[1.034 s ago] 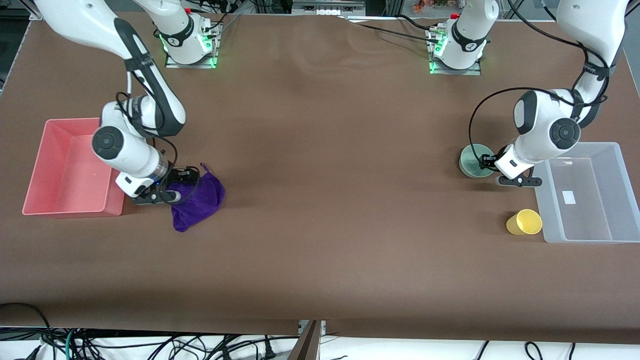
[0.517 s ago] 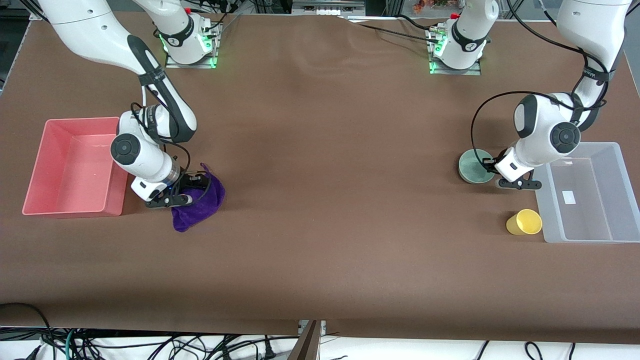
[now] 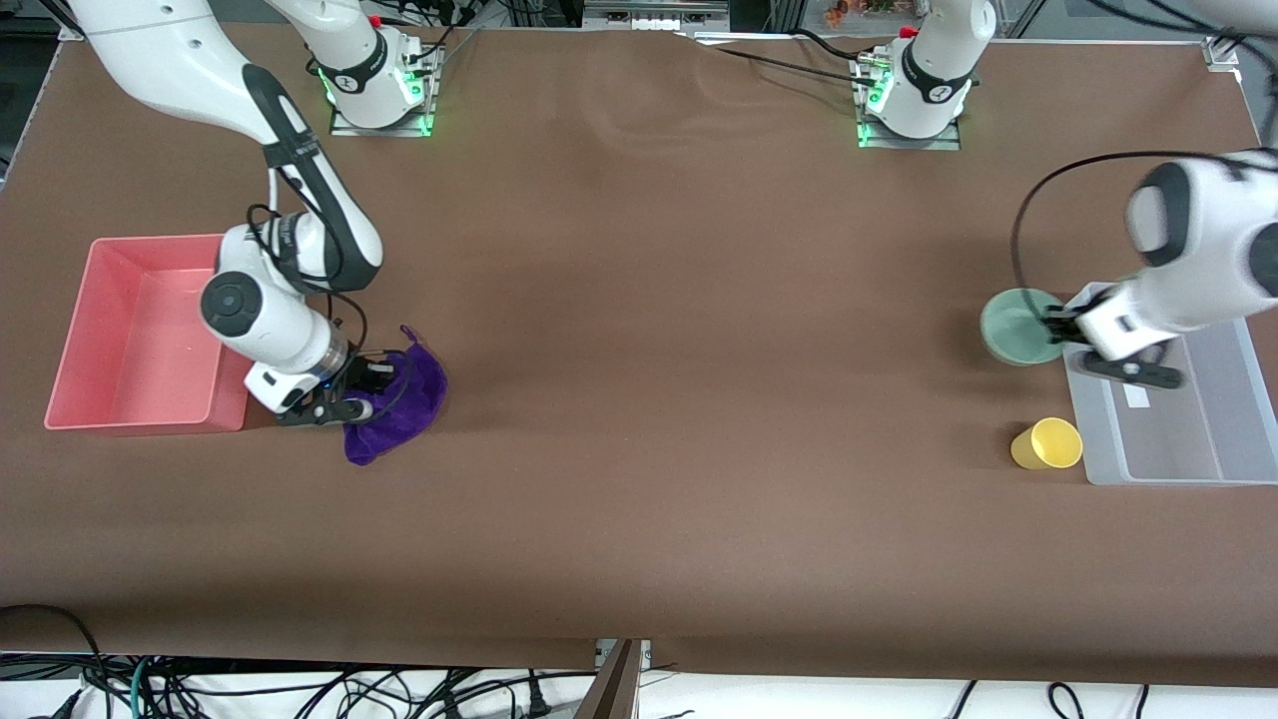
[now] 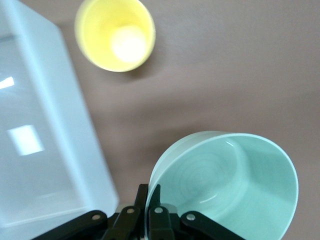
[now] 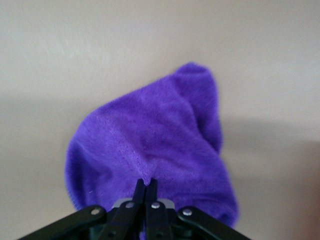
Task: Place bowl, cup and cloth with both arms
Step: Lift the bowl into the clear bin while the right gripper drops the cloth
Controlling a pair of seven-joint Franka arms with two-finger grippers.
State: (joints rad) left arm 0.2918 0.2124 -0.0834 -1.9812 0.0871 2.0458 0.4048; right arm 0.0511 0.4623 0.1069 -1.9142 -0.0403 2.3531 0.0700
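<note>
My left gripper [image 3: 1054, 328] is shut on the rim of the pale mint-green bowl [image 3: 1016, 327] and holds it tilted in the air beside the clear bin [image 3: 1213, 439]. In the left wrist view the bowl [image 4: 230, 185] is pinched at its rim by my left gripper [image 4: 149, 192]. The yellow cup [image 3: 1046, 443] stands on the table by the bin, also in the left wrist view [image 4: 115, 35]. My right gripper [image 3: 384, 382] is shut on an edge of the purple cloth [image 3: 404, 409], which shows bunched in the right wrist view [image 5: 150, 150] at my right gripper [image 5: 145, 184].
A pink tray [image 3: 100, 399] sits at the right arm's end of the table, close beside the right gripper. The clear bin also shows in the left wrist view [image 4: 65, 150]. The brown table [image 3: 679, 330] stretches between the two arms.
My left gripper has lifted the bowl off the table and carried it toward the clear bin. My right gripper has closed on the cloth.
</note>
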